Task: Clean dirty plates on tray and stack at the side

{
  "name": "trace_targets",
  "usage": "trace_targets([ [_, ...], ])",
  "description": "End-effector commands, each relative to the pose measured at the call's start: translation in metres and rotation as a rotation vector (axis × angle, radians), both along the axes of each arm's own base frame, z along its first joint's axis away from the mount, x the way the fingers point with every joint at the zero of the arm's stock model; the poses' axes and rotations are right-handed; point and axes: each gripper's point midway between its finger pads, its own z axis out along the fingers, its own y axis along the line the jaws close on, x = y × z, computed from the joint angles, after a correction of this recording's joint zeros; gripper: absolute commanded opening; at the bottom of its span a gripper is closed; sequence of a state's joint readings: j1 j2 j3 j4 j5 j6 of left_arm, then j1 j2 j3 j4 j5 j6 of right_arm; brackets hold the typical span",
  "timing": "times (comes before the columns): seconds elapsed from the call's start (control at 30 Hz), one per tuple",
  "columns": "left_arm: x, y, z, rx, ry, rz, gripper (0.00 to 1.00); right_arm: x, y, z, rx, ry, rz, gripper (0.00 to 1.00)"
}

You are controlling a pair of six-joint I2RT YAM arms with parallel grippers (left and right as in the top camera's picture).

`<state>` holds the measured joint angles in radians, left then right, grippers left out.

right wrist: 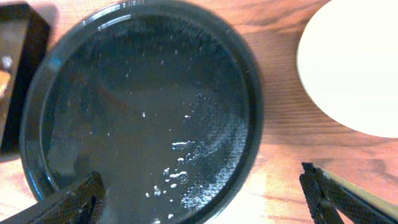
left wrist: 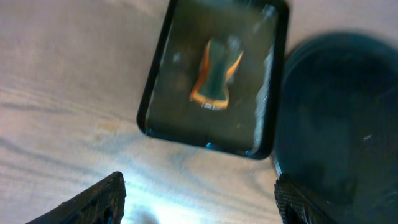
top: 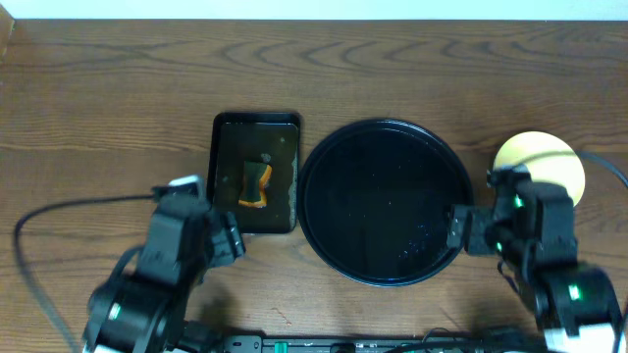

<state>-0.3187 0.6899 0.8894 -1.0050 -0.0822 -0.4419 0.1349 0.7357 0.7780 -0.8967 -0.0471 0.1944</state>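
The tray [top: 378, 196] is round, glossy black and wet, with nothing on it but water drops and foam specks; it fills the left of the right wrist view [right wrist: 137, 93]. Beside it on the table, at the right, lies a pale yellow plate [top: 538, 157], its face clean and my right arm covering part of it. My right gripper [right wrist: 202, 199] hangs open over the tray's near right rim, holding nothing. My left gripper [left wrist: 199, 199] is open over bare table, in front of the rectangular tray.
A small rectangular black tray [top: 226, 137] left of the round one holds a green and orange sponge [top: 257, 184] in shallow water. Black cables trail along the front edge by both arms. The tabletop is brown wood.
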Motion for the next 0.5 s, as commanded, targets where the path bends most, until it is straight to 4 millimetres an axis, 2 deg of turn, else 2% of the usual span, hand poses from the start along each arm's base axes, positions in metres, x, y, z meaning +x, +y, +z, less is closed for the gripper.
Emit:
trace_targets([
  [0.0, -0.008, 0.007, 0.01, -0.009, -0.083, 0.02, 0.78, -0.014, -0.007, 0.01, 0.009, -0.09, -0.045, 0.99],
  [0.07, -0.013, 0.009, 0.019, -0.026, -0.13, 0.02, 0.78, -0.029, -0.009, 0.013, 0.012, -0.105, -0.044, 0.99],
  [0.23, -0.014, 0.009, 0.02, -0.028, -0.136, 0.02, 0.78, -0.045, -0.011, 0.001, 0.001, -0.042, -0.044, 0.99],
  [0.47, -0.014, 0.009, 0.02, -0.028, -0.136, 0.02, 0.78, -0.056, -0.013, -0.009, -0.009, 0.02, -0.044, 0.99],
])
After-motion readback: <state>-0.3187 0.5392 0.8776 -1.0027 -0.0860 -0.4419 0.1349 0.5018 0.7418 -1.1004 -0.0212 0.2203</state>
